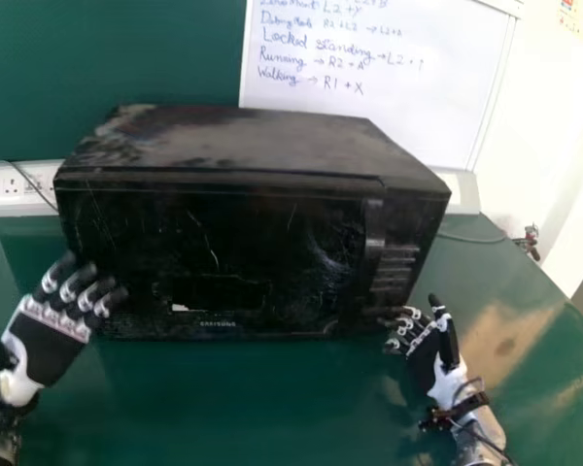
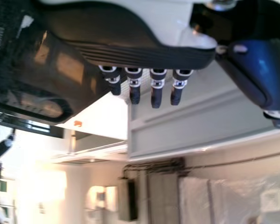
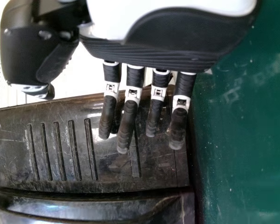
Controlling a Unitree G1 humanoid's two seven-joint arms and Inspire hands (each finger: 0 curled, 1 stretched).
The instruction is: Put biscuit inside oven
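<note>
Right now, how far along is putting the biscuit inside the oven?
Nothing is confirmably done: the black microwave oven has its dark door shut, hiding whether the biscuit is inside. Nothing appears held: the black-and-white left hand and matching right hand are open near the oven's front corners. If it isn't loaded, opening, placing and closing remain.

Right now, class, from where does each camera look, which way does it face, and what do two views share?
Head view: on the head, facing forward and down at the oven on the green table; left robot hand and right robot hand show.
Left wrist view: at the left wrist, facing past its fingers towards a pale wall.
Right wrist view: at the right wrist, facing the oven's ribbed panel, past its fingers.
Head and right wrist views share that panel.
</note>
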